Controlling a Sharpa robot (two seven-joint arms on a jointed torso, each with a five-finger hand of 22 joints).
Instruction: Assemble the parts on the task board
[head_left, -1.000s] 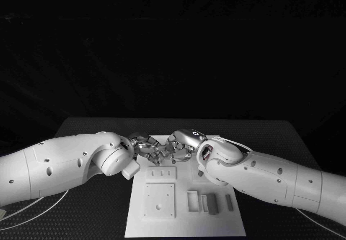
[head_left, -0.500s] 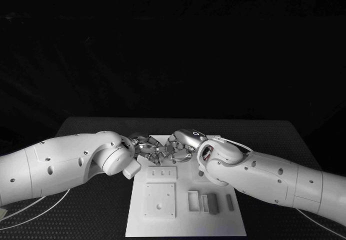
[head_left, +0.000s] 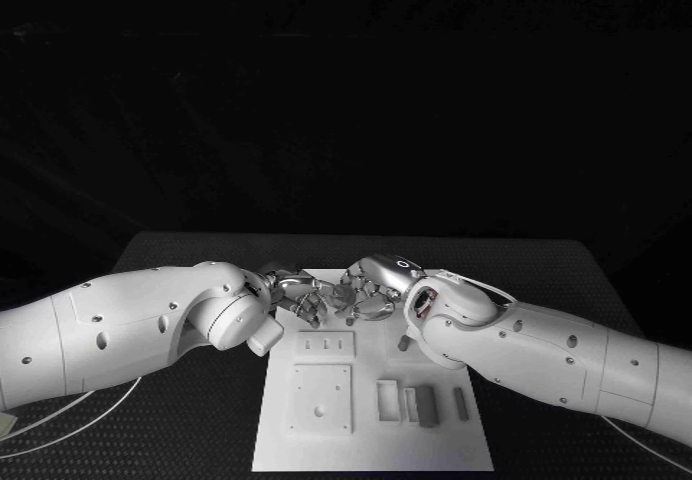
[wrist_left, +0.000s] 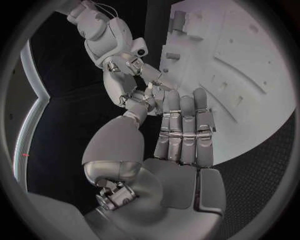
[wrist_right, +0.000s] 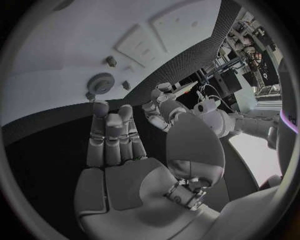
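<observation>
Left hand (head_left: 296, 298) and right hand (head_left: 368, 295): fingertips meeting over the task board (head_left: 372, 440) far end; grip undeterminable. Grey parts (head_left: 420, 405) lie well nearer the robot than the fingers.

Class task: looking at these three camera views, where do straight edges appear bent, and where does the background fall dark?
Left wrist view: fisheye bends the task board edges behind the left robot hand. Right wrist view: same curving of the board beyond the right robot hand. Head view: edges stay straight, everything behind the table is black.
</observation>
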